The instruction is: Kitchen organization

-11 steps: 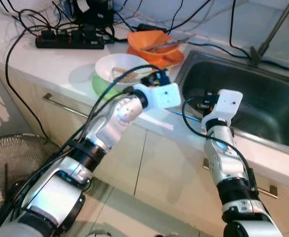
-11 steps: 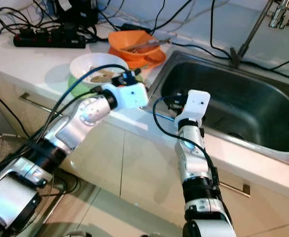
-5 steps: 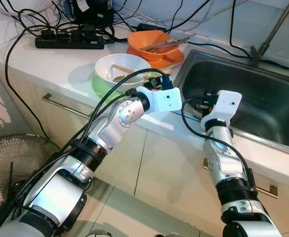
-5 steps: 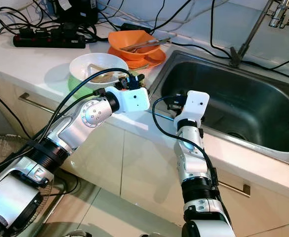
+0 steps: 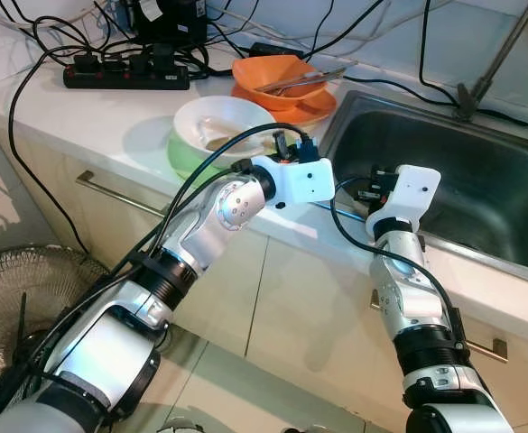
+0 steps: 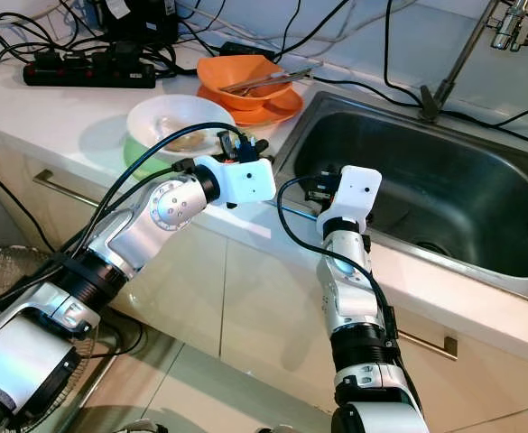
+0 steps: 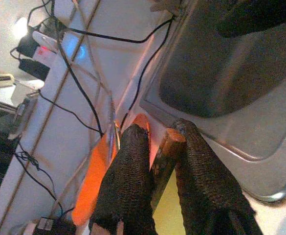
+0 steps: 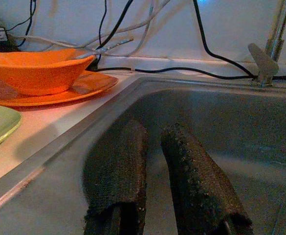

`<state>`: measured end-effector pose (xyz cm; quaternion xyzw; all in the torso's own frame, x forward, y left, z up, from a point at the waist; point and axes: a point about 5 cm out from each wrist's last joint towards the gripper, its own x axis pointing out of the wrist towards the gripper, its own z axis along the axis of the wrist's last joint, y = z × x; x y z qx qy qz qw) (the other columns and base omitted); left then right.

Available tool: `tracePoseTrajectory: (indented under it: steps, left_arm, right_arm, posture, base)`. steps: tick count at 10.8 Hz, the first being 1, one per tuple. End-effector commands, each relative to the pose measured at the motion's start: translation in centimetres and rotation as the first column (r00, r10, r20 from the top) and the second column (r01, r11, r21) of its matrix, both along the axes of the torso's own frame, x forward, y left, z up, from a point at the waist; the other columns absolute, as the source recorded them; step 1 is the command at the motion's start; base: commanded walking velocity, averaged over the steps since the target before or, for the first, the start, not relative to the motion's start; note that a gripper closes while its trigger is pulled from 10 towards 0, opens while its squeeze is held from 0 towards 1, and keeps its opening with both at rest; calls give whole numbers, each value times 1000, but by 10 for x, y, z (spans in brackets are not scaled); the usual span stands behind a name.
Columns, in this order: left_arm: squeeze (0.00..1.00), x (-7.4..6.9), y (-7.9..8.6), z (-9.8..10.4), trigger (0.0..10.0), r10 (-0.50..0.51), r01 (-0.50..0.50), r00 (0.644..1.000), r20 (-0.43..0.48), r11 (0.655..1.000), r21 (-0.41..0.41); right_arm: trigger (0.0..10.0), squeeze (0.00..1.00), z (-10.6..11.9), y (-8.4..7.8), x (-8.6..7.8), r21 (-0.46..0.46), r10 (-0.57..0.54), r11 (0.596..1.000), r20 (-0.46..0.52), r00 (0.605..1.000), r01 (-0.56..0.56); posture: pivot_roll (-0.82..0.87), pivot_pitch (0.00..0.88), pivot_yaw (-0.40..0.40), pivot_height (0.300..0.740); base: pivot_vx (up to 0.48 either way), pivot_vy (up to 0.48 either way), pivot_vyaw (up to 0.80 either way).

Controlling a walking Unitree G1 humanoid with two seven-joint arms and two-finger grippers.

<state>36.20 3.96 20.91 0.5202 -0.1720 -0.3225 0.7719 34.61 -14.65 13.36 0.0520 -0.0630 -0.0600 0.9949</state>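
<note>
brown wooden stick (image 7: 165, 157), fingers (image 7: 125, 186) clamped.

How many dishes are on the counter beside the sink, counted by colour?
Orange: 2, an orange bowl on an orange plate
White: 1, a white round bowl
Green: 1, a green plate under the white bowl
Total: 4

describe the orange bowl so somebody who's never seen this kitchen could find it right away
Start at the steel sink and look to the counter at its far left corner. The orange bowl sits there on an orange plate, with metal tongs across its rim. The nearby white bowl sits on a green plate.
</note>
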Motion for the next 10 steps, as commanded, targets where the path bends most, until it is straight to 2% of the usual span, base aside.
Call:
tracePoseTrajectory:
  steps: [1,4,7,8,9,10]
  left_arm:
    - [0,0,-2,4,0,-8,8,1000,17,1000,11]
    - [0,2,1,12,0,11,-12,998,58,1000,26]
    - [0,3,8,36,0,43,-53,982,182,997,47]
    - [0,0,10,65,0,59,-60,942,331,998,-7]
    - [0,-6,12,84,0,79,-41,880,467,995,-90]
    - [0,-12,10,101,4157,77,19,869,489,982,-187]
  right_arm:
    - [10000,0,2,-3,-1,10,-14,1000,1,1000,14]
    - [10000,0,2,-2,-1,10,-13,1000,2,1000,13]
    - [10000,0,2,-1,-1,12,-13,1000,3,1000,13]
    - [10000,0,1,0,0,13,-10,1000,2,1000,10]
    - [10000,0,1,0,0,15,-9,1000,2,1000,9]
    - [10000,0,1,0,0,15,-8,1000,2,1000,8]
  posture:
    - [28,36,-79,740]
    - [31,34,-82,740]
    - [36,32,-84,740]
    - [38,30,-84,740]
    - [39,30,-84,740]
    - [41,30,-86,740]
  base:
    - [0,0,0]
    - [0,0,0]
    - [0,0,0]
    - [0,0,0]
    - [0,0,0]
    - [0,0,0]
